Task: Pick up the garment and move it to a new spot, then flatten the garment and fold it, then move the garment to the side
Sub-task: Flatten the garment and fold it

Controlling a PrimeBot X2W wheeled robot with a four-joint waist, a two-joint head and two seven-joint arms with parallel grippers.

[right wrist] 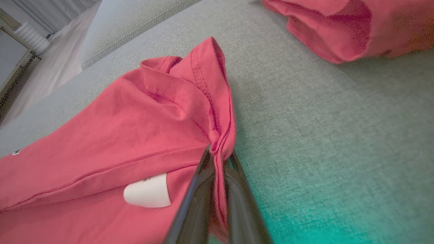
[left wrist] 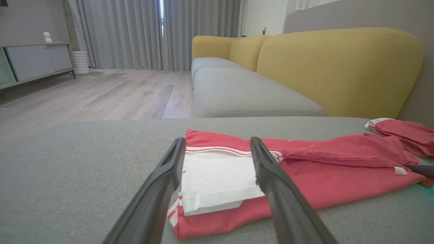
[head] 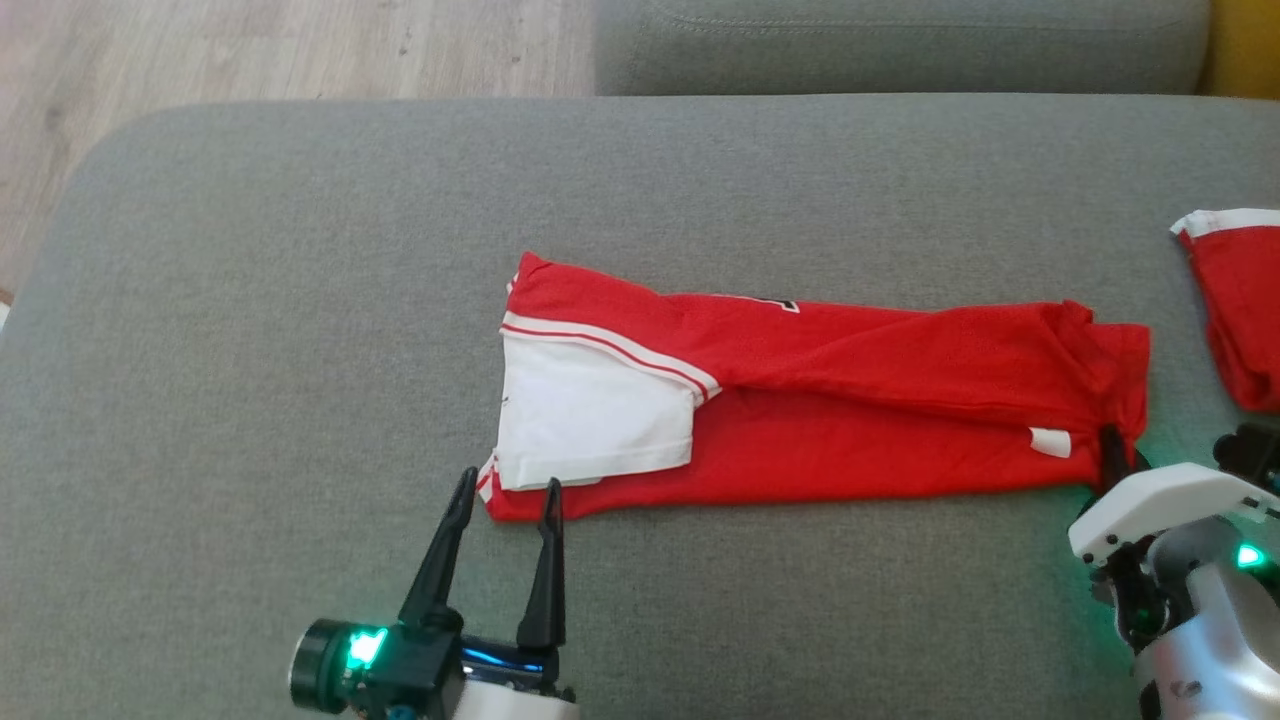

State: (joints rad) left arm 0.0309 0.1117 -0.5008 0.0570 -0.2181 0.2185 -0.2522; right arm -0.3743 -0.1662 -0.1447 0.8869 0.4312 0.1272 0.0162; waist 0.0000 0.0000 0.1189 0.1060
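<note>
Right gripper (right wrist: 220,154) is seen clenched on the red garment (head: 850,400): its two dark fingers are pressed together, and a bunched fold of hemmed cloth is pinched between the tips at the garment's right end. A small white label (right wrist: 147,191) is sewn into the cloth just beside that grip.

Left gripper (head: 505,485) is held with its fingers spread wide and nothing between them. Its tips are placed at the near edge of the garment's left end, and in the left wrist view the white sleeve (left wrist: 217,176) is framed between them. Whether the cloth is touched there cannot be told.

The garment is laid out lengthwise, folded into a long strip, near the middle of the grey sofa cushion (head: 300,300). A second red garment (head: 1245,310) is lying apart from it at the cushion's far right. A yellow backrest (left wrist: 339,67) is seen behind the seats, and a wooden floor (head: 250,50) beyond the cushion.
</note>
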